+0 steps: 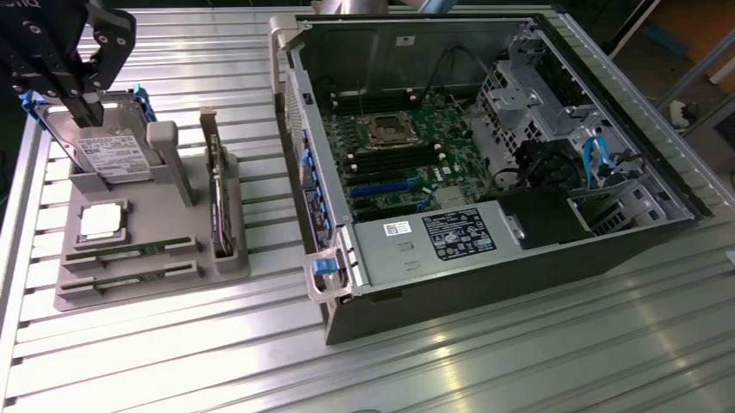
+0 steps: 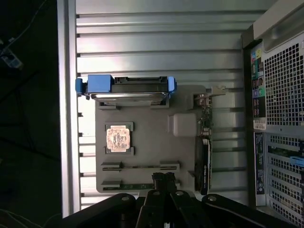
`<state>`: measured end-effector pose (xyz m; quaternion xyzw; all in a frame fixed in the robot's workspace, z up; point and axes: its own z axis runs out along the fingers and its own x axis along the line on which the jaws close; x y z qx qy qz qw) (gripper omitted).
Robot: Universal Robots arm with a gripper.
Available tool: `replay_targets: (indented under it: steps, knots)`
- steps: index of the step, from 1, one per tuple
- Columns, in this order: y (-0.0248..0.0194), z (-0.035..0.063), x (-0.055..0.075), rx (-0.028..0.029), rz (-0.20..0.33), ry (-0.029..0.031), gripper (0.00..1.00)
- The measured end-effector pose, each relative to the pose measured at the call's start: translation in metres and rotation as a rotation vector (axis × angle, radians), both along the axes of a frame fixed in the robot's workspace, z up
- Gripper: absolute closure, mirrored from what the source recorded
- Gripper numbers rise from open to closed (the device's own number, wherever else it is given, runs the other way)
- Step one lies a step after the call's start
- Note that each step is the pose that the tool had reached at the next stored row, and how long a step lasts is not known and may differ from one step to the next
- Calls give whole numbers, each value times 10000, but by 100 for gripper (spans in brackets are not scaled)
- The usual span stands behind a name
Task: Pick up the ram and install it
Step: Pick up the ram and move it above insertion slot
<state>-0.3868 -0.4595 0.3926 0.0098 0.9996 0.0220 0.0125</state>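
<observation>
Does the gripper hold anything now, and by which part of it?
Nothing is held. The gripper is shut and empty above the grey tray, where both green ram sticks lie.

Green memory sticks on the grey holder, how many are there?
2. The first stick lies in the slot beside the square chip; the second stick in the outermost slot of the grey holder. More may hide inside the computer case.

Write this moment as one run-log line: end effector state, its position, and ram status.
end effector: shut, empty | position: above gray holder | ram sticks: both in holder slots | computer case: open
</observation>
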Motion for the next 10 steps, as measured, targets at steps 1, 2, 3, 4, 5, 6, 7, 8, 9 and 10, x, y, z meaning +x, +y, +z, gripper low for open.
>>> replay_targets:
  steps: [1,2,3,4,5,6,7,8,9,10]
  knots:
    - [0,0,0,-1,69,1,89]
    - [-1,0,0,0,225,0,89]
    - [-2,0,0,0,373,0,89]
    - [-2,0,0,0,506,0,89]
    - [-3,0,0,0,671,0,89]
    - [-3,0,0,0,760,0,89]
    - [-4,0,0,0,853,1,89]
    - [-4,0,0,-1,951,1,89]
    - [-5,0,0,-1,1032,1,89]
    - [-5,0,0,0,1126,1,89]
